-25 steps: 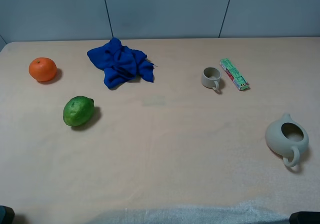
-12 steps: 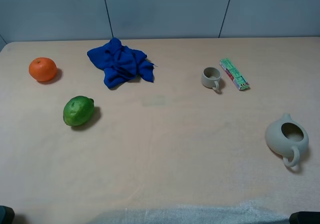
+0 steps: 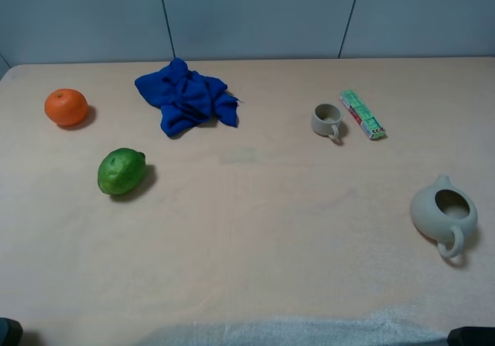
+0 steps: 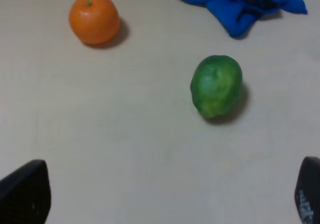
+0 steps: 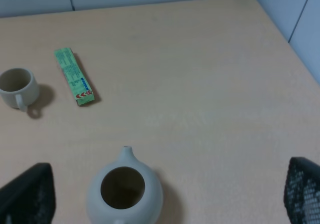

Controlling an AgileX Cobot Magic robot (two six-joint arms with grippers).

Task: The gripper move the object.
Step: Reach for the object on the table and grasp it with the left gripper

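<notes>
Progress: none visible, reach, grasp and carry all pending | round bright orange dimpled fruit: free on pale beige tabletop, far left, beyond oval green lime-like fruit | left black claw gripper: spread wide, empty, well short | right black claw gripper: spread wide, empty

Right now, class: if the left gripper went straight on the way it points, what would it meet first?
Probably the oval green lime-like fruit, just off the midline of the open left gripper; the round orange fruit lies farther on, to the other side. Depth is unclear.
</notes>
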